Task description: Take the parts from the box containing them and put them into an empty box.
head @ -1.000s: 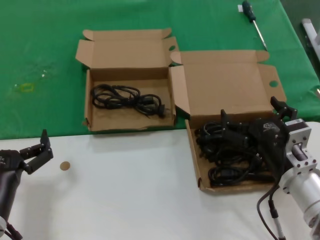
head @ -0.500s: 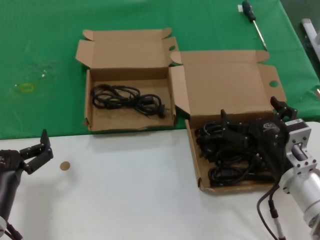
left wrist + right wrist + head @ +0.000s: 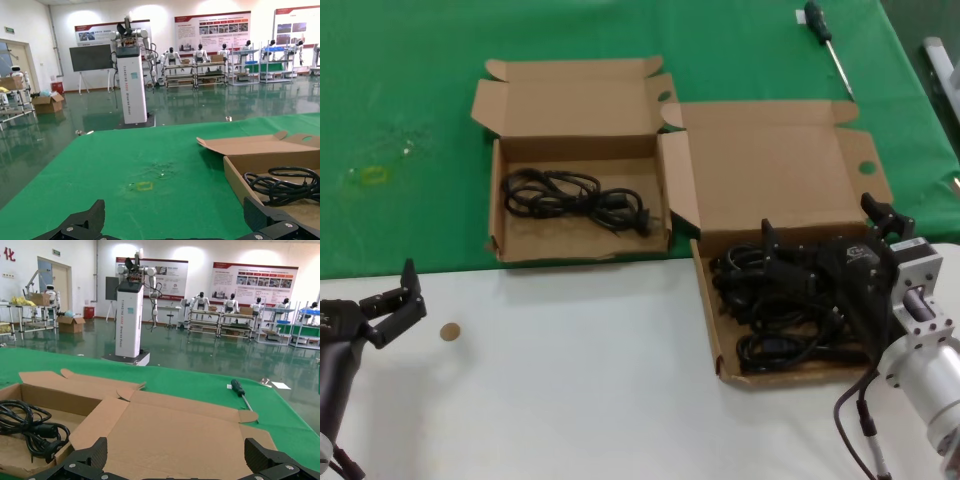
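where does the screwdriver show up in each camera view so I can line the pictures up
Head view: the screwdriver lies on the green cloth at the top right, beyond the larger box.
Left wrist view: not in it.
Right wrist view: right of centre, on the cloth past the larger box's lid.
Shared landmark: the cord bundle in the smaller box, seen in all three views.

Two cardboard boxes [image 3: 580, 160]; one screwdriver [image 3: 828, 45]; two grippers [image 3: 390, 305]; one disc [image 3: 450, 332]
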Motion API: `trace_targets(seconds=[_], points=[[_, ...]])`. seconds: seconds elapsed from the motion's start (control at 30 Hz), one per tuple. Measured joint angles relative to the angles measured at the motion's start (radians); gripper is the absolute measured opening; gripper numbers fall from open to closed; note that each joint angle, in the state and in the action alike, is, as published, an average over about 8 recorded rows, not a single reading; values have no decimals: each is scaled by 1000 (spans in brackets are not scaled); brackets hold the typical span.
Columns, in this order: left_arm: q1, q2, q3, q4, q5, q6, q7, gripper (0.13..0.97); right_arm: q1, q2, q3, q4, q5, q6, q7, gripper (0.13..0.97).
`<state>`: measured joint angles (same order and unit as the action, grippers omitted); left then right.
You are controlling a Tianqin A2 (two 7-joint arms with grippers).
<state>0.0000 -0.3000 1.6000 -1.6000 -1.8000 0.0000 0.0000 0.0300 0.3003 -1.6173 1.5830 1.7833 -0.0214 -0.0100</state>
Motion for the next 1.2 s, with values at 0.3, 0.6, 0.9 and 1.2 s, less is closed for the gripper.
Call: trace_targets(seconds=[0.3,0.6,0.9,1.2], points=[[0,0,0,0,0,0,0,966,0,0,0,0,0,0,0,966],[0,0,0,0,0,0,0,966,0,0,0,0,0,0,0,966],[0,0,0,0,0,0,0,966,0,0,0,0,0,0,0,966],[0,0,0,0,0,0,0,966,0,0,0,0,0,0,0,966]])
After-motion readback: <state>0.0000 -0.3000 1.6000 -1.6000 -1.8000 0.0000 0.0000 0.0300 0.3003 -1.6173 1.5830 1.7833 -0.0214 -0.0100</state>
